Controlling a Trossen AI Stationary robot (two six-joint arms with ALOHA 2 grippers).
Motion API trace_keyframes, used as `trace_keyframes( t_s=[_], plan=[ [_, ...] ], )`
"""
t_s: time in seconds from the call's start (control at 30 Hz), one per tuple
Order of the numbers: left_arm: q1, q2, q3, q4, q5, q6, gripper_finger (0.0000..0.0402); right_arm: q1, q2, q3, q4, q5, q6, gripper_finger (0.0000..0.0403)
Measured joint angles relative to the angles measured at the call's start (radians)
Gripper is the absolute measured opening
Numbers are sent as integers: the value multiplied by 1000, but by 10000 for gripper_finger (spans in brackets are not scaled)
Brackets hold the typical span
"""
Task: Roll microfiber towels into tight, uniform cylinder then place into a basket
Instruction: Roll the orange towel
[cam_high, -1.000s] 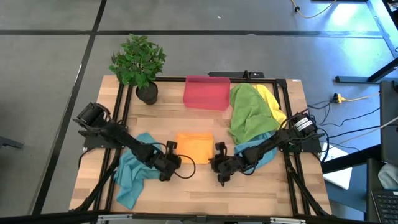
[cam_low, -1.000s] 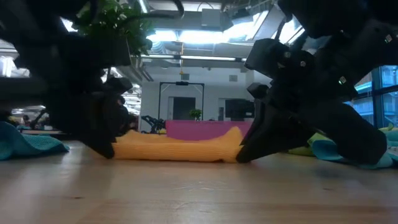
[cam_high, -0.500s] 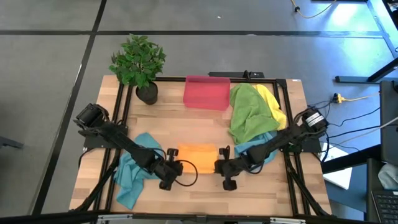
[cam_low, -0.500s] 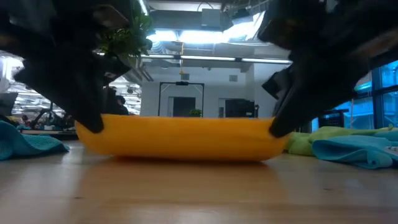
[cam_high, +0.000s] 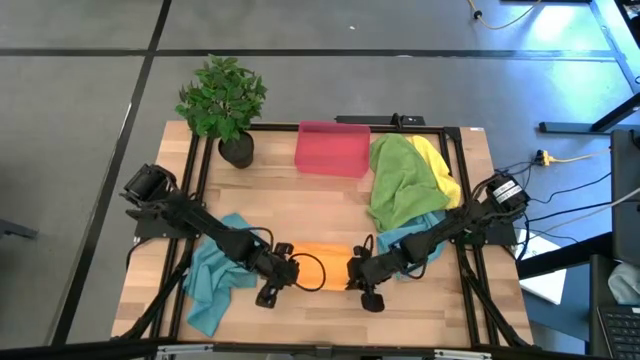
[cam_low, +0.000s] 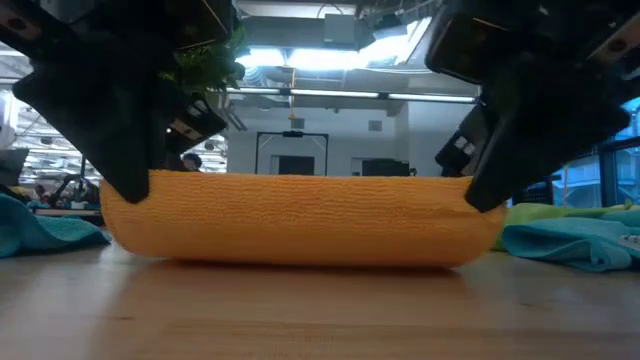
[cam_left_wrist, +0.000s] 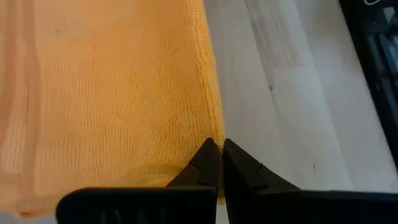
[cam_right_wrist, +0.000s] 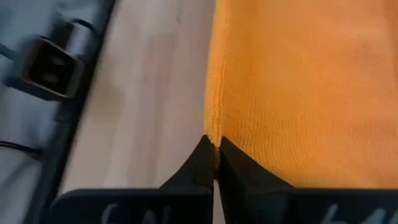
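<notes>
Since the frame a second ago, when the orange towel (cam_high: 322, 256) lay as a broad square near the middle of the table (cam_high: 330, 200), it has been drawn toward the front edge and still shows as a broad piece, its long axis running left to right between the two grippers. In the low view it fills the foreground as a thick, rounded band with its top edge held above the wood. At its left end the left gripper (cam_high: 287, 270) has its jaws pinched tight on the towel's edge; at the other end the right gripper (cam_high: 353, 272) is clamped on the towel likewise. Against the far edge stands the red-pink basket (cam_high: 333, 148), well apart from the orange towel.
</notes>
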Motion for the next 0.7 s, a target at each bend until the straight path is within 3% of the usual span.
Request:
trace_keyframes(
  t_s=[0.2, 0.3, 0.53, 0.7],
  plan=[
    [34, -1, -69, 167, 79, 20, 0, -19, -3, -204, 377, -17, 125, 6],
    [55, -2, -105, 267, 122, -7, 0, -25, -3, -270, 476, -13, 189, 6],
    [105, -3, -165, 359, 173, -20, 0, -25, -3, -318, 502, 135, 274, 11],
    [148, -3, -246, 508, 254, -53, 0, -25, -4, -318, 501, 168, 324, 12]
  ],
)
